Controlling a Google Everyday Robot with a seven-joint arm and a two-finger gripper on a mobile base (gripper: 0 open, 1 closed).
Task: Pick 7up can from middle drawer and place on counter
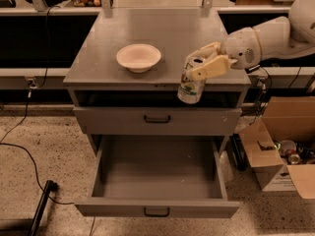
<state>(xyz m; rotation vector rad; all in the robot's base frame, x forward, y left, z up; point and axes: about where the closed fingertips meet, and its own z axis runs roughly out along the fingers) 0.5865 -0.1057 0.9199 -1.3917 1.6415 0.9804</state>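
Observation:
My gripper comes in from the right and is shut on the 7up can, a whitish-green can with a silver top. The can hangs tilted in the air at the counter's front edge, right of centre, its lower part in front of the open slot below. The counter is the grey cabinet's flat top. The middle drawer is pulled fully out, and its grey tray holds nothing I can see.
A cream bowl sits on the counter left of the can. A shut grey drawer front with a black handle lies under the counter. An open cardboard box stands on the floor at right. Black cables run along the floor at left.

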